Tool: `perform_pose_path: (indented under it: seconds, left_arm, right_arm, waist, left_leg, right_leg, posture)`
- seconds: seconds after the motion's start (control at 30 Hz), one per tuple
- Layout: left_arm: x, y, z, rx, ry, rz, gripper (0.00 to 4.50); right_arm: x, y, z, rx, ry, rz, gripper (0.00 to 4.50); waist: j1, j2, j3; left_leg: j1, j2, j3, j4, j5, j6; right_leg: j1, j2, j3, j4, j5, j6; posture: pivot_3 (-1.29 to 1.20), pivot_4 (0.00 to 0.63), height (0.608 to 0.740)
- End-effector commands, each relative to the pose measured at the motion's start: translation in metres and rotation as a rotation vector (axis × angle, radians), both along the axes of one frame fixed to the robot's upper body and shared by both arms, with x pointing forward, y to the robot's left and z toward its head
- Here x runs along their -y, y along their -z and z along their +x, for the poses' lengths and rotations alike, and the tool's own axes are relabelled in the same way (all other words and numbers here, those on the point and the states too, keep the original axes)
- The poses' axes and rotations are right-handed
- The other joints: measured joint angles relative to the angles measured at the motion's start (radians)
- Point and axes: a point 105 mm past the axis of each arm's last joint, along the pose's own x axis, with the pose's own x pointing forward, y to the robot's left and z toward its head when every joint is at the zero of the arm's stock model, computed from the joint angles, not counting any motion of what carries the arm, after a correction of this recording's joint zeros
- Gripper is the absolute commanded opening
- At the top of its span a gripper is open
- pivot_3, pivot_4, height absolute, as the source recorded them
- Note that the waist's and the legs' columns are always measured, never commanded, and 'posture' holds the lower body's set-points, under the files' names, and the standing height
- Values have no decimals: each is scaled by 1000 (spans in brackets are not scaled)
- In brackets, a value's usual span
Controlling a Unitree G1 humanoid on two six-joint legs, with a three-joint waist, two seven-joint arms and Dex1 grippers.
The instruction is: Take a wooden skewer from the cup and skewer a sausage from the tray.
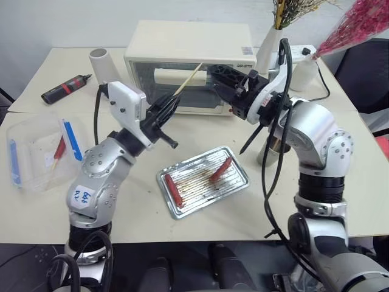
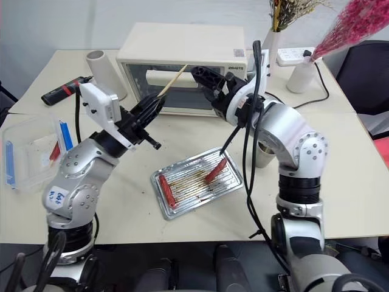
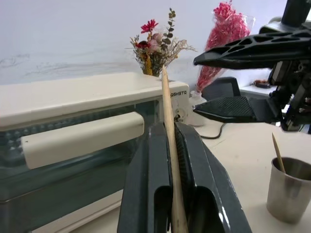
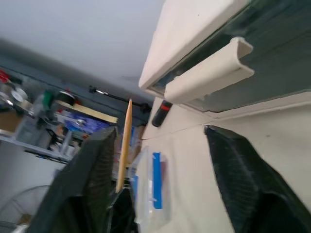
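one cream table (image 1: 364, 201), pale wall (image 1: 61, 21)

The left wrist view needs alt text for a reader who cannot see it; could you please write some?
The left hand is shut on a wooden skewer that points up in front of a cream toaster oven. The open right hand hangs above a metal cup holding another skewer, with flowers behind.

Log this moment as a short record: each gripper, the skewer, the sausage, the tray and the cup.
left gripper: shut on the wooden skewer, held above the table
right gripper: open, holding nothing, before the toaster oven
sausage: lying in the tray, unskewered
tray: on the table between the arms
cup: holds another skewer
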Motion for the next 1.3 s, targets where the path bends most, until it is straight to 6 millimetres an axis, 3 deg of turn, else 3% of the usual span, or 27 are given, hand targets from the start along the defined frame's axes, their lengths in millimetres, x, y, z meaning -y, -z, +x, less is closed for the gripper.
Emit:
perform_pose_path:
  seconds: [0.03, 0.13, 0.23, 0.33, 0.4, 0.43, 0.6, 1.03, 1.3]
  left_arm:
    - [-19, -3, -19, 4, 22, 55, 0]
    - [-42, 8, -33, -64, 21, 139, 0]
    - [-64, 15, -47, -133, 9, 197, 0]
    - [-82, 22, -62, -199, -15, 250, 0]
    - [-89, 24, -69, -225, -27, 273, 0]
    - [-90, 23, -72, -230, -31, 276, 0]
    - [-85, 23, -78, -231, -31, 271, 0]
    - [-87, 23, -79, -217, -57, 289, 0]
    - [-91, 19, -75, -202, -68, 292, 0]
  right_arm:
    - [4, -3, -11, 225, -25, -272, 2965]
    - [0, 10, -22, 412, -88, -555, 2965]
    - [-7, 26, -36, 511, -204, -681, 2965]
    - [-17, 46, -46, 518, -303, -711, 3522]
    - [-24, 65, -55, 521, -378, -781, 4178]
    - [-25, 74, -58, 518, -406, -811, 4458]
    - [-31, 103, -73, 446, -531, -836, 4458]
    - [-72, 159, -68, 322, -573, -947, 4458]
    - [-79, 168, -52, 368, -494, -1022, 4458]
  waist:
    - [0, 0, 0]
    - [-2, 0, 0]
    - [-3, 0, 0]
    - [0, 0, 0]
    - [2, 0, 0]
    - [4, 0, 0]
    - [22, 0, 0]
    - [22, 0, 0]
    - [21, 0, 0]
  left_leg:
    - [0, 0, 0, 0, 0, 0]
    - [0, 1, 0, -1, 0, 0]
    - [1, 2, 0, -1, 0, 0]
    - [1, 2, -2, -1, 0, 0]
    - [1, 1, -2, -1, 0, 0]
    - [1, 1, -2, -1, 0, 0]
    - [2, 1, -4, 0, 0, 0]
    - [4, 2, -8, 0, 1, -2]
    - [3, -1, -8, 0, 1, -2]
  right_leg:
    - [0, 0, 0, -1, 0, 0]
    - [0, 0, 0, -4, 0, -1]
    - [0, 1, -1, -5, -1, -2]
    - [1, 0, -2, -5, -2, -3]
    - [1, -1, -2, -5, -2, -3]
    - [1, -2, -2, -5, -2, -3]
    - [4, -3, -4, -7, -2, -3]
    - [4, -3, -8, -4, -2, -7]
    - [4, -3, -8, -4, -2, -7]
  posture:
    - [0, 150, 740]
    - [0, 150, 740]
    - [0, 150, 740]
    - [0, 150, 740]
    - [0, 150, 740]
    - [0, 150, 740]
    - [0, 150, 740]
    - [0, 150, 740]
    - [0, 150, 740]
